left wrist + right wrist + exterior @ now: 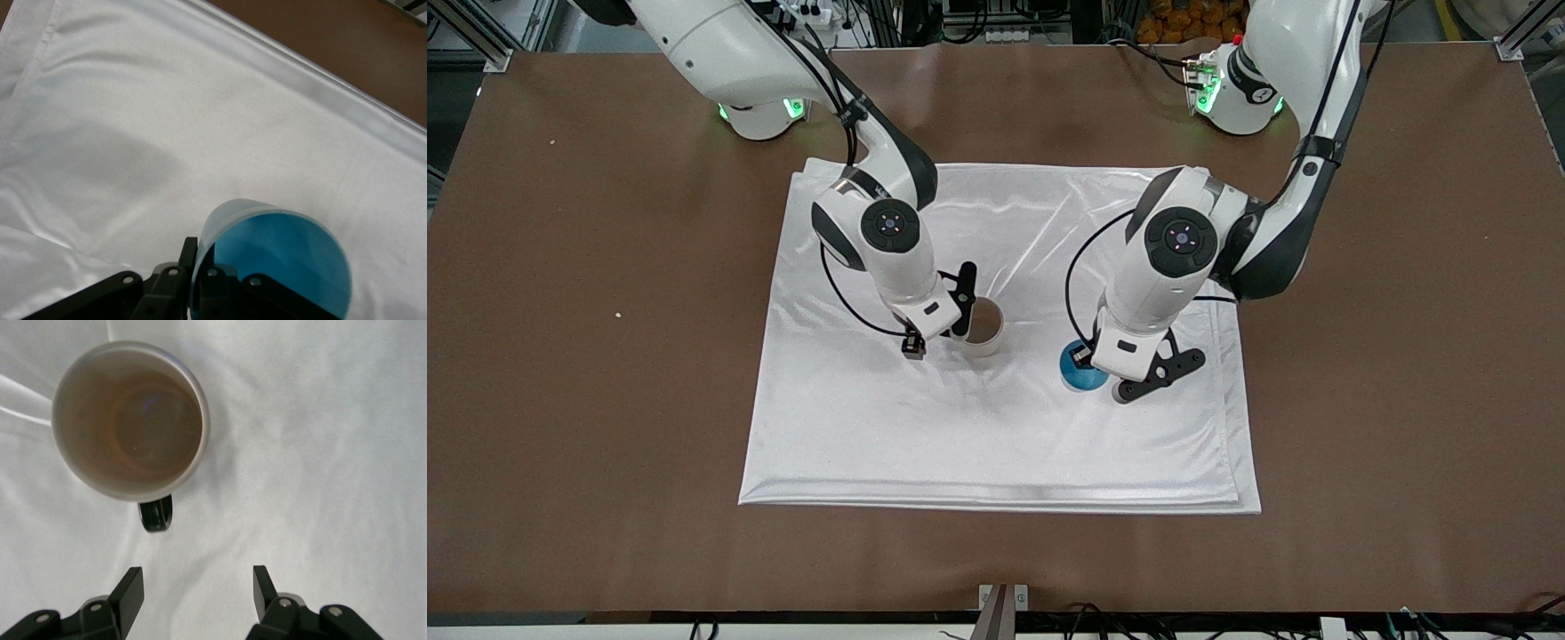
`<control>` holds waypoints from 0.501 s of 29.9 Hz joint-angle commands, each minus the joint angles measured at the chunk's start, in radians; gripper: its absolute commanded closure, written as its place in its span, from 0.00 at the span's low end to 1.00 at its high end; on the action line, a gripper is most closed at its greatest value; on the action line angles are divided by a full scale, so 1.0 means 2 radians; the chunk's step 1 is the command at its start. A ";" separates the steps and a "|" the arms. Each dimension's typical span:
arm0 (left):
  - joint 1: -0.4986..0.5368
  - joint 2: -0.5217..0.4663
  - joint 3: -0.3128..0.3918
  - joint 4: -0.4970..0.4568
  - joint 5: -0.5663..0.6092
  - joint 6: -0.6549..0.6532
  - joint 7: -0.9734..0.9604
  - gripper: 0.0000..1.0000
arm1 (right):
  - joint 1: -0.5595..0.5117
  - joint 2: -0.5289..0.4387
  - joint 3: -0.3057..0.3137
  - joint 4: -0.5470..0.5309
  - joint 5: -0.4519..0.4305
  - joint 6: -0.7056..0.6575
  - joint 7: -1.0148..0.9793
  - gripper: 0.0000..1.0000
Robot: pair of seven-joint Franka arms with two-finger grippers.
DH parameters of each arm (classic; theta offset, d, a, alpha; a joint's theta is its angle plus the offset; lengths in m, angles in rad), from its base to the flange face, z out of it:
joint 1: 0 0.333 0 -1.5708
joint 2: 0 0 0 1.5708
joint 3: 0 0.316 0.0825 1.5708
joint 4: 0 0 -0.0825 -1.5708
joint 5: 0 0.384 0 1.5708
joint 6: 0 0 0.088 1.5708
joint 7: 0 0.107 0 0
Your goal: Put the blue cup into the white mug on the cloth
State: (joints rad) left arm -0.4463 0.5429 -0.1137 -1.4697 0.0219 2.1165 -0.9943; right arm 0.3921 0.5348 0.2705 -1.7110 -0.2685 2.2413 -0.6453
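White cloth [978, 427] lies folded in the centre of the brown table [605, 356], with bare table showing past every cloth edge; the layered hem runs along its lower edge in the front view. White mug [983, 327] stands upright on the cloth, just above frame centre, mouth up, and its black handle points toward the right gripper [198, 587]. Right gripper sits just beside the mug toward the right arm's end, fingers spread, nothing between them, not touching the handle in the right wrist view. Blue cup [1082, 375] is centre-right in the front view, toward the left arm's end of the cloth, apart from the mug with open cloth between them. Left gripper [203, 270] is clamped on the blue cup's rim, one finger inside and one outside. In the left wrist view the cup tilts, with bare cloth up to the hem and brown table at the upper right corner.
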 commanded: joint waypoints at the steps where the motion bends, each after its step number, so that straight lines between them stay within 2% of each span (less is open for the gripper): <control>1: -0.007 -0.007 -0.004 0.000 -0.004 -0.008 -0.018 1.00 | -0.019 -0.072 0.004 -0.016 0.023 -0.054 0.009 0.25; 5: -0.020 -0.005 -0.005 -0.001 -0.005 -0.008 -0.018 1.00 | -0.027 -0.117 0.004 -0.016 0.028 -0.097 0.009 0.25; 10: -0.030 -0.001 -0.005 -0.001 -0.005 -0.008 -0.029 1.00 | -0.052 -0.171 0.003 -0.016 0.061 -0.148 0.004 0.24; 15: -0.045 -0.001 -0.005 -0.001 -0.005 -0.008 -0.040 1.00 | -0.068 -0.211 0.003 -0.016 0.063 -0.176 0.000 0.23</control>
State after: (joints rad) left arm -0.5111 0.5461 -0.1282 -1.4718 0.0199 2.1117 -1.0388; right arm 0.2942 0.2085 0.2698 -1.7070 -0.1710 1.9303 -0.6400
